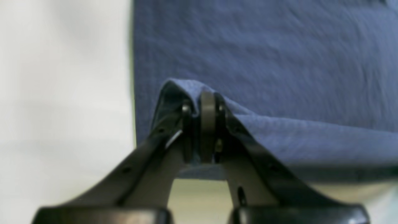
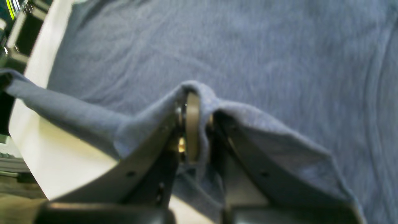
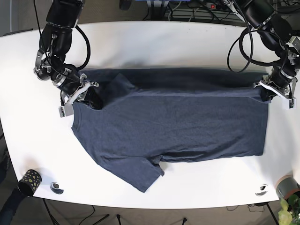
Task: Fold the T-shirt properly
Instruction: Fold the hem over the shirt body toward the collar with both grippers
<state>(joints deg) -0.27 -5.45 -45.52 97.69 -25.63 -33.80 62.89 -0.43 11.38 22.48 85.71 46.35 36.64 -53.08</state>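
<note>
Base view: T-shirt [image 3: 178,122] pinched by both grippers; cup [image 3: 29,181] apart.

The T-shirt [image 3: 173,122] is spread across the middle of the table [image 3: 154,42], stretched between the two grippers. The right gripper [image 3: 92,99] is set at the shirt's shoulder end, the left gripper [image 3: 266,92] at the opposite hem end. A fold of cloth [image 1: 186,88] is draped over the closed tips of the left gripper [image 1: 203,107], with bare table to its left. Cloth is likewise bunched around the right gripper [image 2: 192,124], the body of the shirt [image 2: 248,56] lying beyond it. One sleeve [image 3: 140,176] lies on the near side, well apart from both grippers.
</note>
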